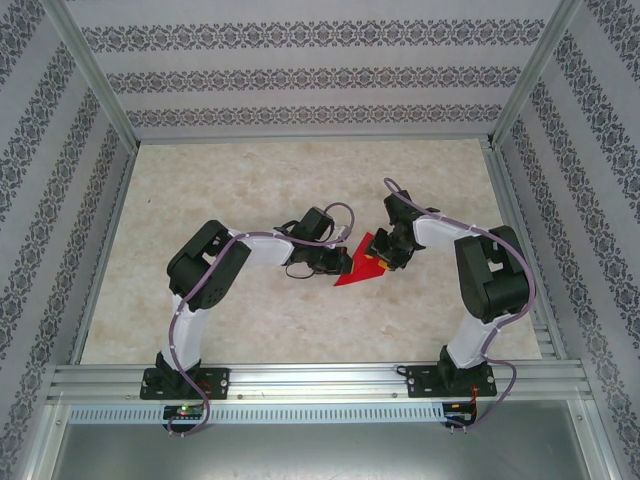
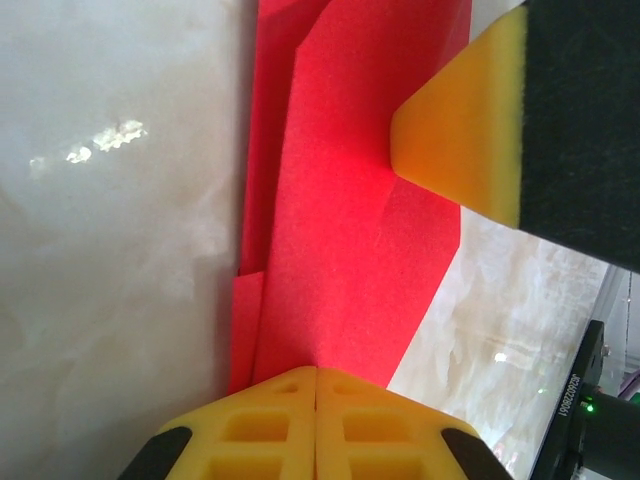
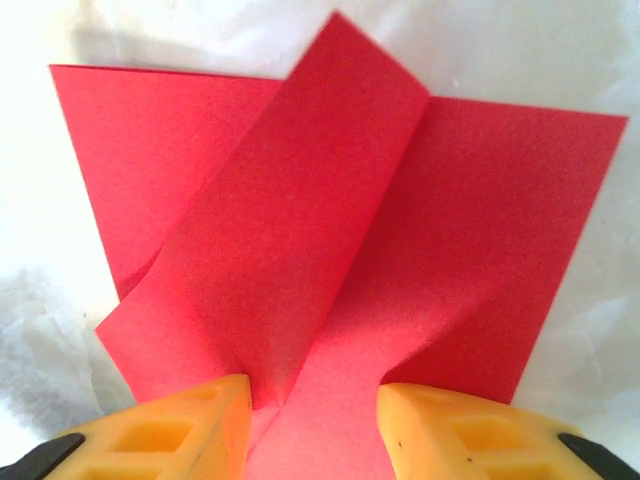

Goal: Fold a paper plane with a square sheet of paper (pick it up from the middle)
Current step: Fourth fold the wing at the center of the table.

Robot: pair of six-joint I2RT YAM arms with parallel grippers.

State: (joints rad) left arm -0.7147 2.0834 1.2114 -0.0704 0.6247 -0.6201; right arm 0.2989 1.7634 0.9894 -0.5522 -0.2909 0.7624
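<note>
From above I see my left claw (image 1: pixel 338 262) and right claw (image 1: pixel 385 255) meeting at the red square sheet of paper (image 1: pixel 358 272), which lies mid-way across the marbled bench (image 1: pixel 250 190).

One red sheet of paper (image 1: pixel 358 272), just the one, sat on one table (image 1: pixel 250 190). Two arms stood at six o'clock, left arm (image 1: pixel 215 270) and right arm (image 1: pixel 487 285), and two grippers: left gripper (image 2: pixel 316 372), right gripper (image 3: pixel 315 395).
</note>
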